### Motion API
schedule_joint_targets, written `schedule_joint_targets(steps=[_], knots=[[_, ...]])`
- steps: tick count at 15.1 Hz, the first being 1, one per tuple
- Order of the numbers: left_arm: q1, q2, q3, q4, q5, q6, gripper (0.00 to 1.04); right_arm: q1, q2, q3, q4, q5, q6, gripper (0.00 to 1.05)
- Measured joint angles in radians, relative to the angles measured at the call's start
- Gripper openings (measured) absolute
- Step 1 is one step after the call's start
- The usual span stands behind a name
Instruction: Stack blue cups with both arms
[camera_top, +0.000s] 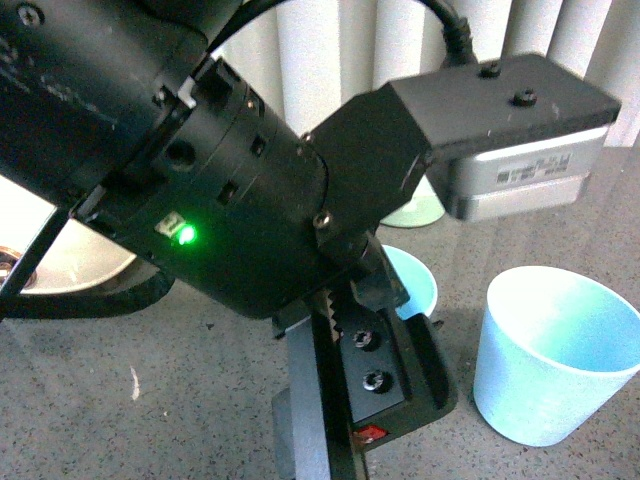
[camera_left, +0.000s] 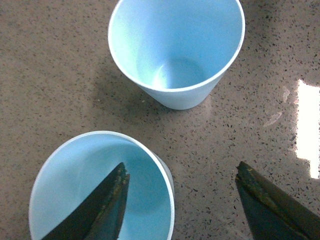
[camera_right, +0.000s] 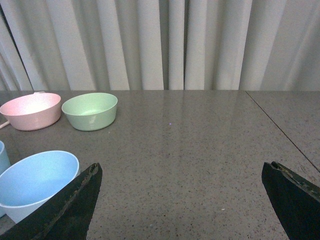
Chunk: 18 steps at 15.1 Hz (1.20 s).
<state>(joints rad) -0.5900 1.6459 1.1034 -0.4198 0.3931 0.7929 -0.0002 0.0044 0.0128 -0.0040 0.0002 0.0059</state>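
Two light blue cups stand upright on the speckled grey table. In the left wrist view one cup (camera_left: 177, 50) stands farther off and the other (camera_left: 100, 195) lies right under my left gripper (camera_left: 182, 169). That gripper is open: one finger (camera_left: 112, 200) hangs over the near cup's mouth, the other is outside its rim over bare table. In the front view the left arm (camera_top: 250, 200) hides most of one cup (camera_top: 418, 282); the other cup (camera_top: 555, 355) stands free at the right. My right gripper (camera_right: 181, 170) is open and holds nothing, with a blue cup (camera_right: 35, 180) beside one finger.
A pink bowl (camera_right: 30, 110) and a green bowl (camera_right: 90, 111) sit side by side at the far side of the table, before a pale curtain (camera_right: 165, 45). A seam in the tabletop (camera_right: 280, 130) runs diagonally on one side. The black left arm fills much of the front view.
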Motion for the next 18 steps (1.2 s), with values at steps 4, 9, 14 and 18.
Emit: schedule_joint_targets(steps=[4, 9, 14, 18], knots=[[0.008, -0.040, 0.026, -0.023, 0.035, -0.029, 1.00, 0.000, 0.000, 0.000, 0.000, 0.000, 0.000, 0.98], [0.069, -0.100, 0.032, 0.031, 0.084, -0.089, 0.98, 0.000, 0.000, 0.000, 0.000, 0.000, 0.000, 0.98], [0.226, -0.293, -0.054, 0.175, 0.089, -0.229, 0.98, 0.000, 0.000, 0.000, 0.000, 0.000, 0.000, 0.98], [0.367, -0.533, -0.186, 0.315, 0.094, -0.425, 0.98, 0.000, 0.000, 0.000, 0.000, 0.000, 0.000, 0.98]])
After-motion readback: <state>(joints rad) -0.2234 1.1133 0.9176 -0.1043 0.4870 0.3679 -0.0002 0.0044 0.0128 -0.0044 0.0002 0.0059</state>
